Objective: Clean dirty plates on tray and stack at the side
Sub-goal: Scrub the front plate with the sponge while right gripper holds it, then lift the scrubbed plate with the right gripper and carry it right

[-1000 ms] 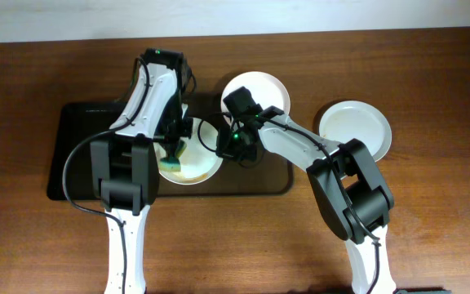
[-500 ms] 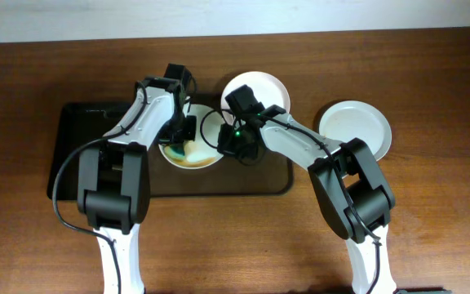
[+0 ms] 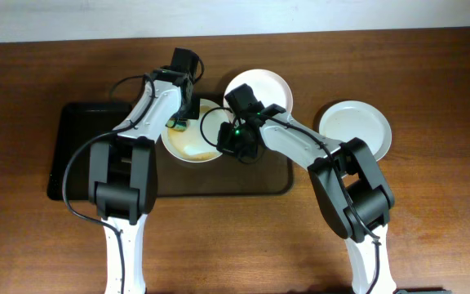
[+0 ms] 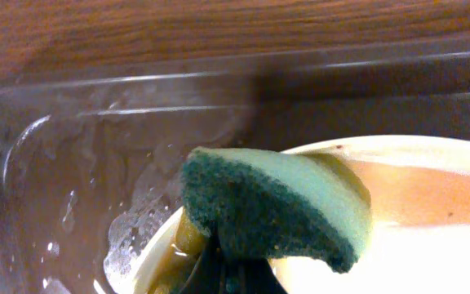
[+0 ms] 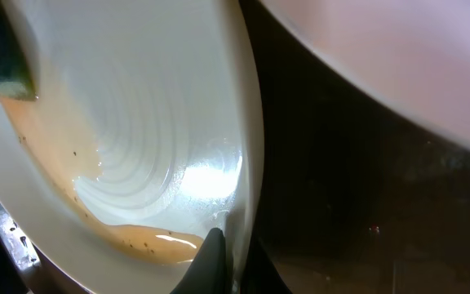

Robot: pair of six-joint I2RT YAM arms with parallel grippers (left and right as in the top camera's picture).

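Sponge point(image 4: 276, 208) has gone from the near side of the dirty plate point(image 3: 196, 147) to its far rim since 1 s ago. L arm swung w/ it, and the plate shifted a bit far-ward. L gripper point(image 4: 227, 273) pinches the sponge, w/ the plate right under it and running off toward the R arm. R gripper point(image 5: 233, 263) is clamped on that same plate's rim, steadying it on the tray point(image 3: 80, 171). Orange-brown film is still pooled beside the R gripper's fingers, so the wipe isn't finished imo. Just beyond the R gripper is a 2nd plate point(image 3: 259, 88), looks white, overhanging the tray's far rim. Well off to the R gripper's right, on the table point(image 3: 431, 229), sits a 3rd plate point(image 3: 354, 128), clean-looking and alone. So approx one done, one in hand, 2nd unclear, no stack yet. No brand, label or writing legible anywhere.
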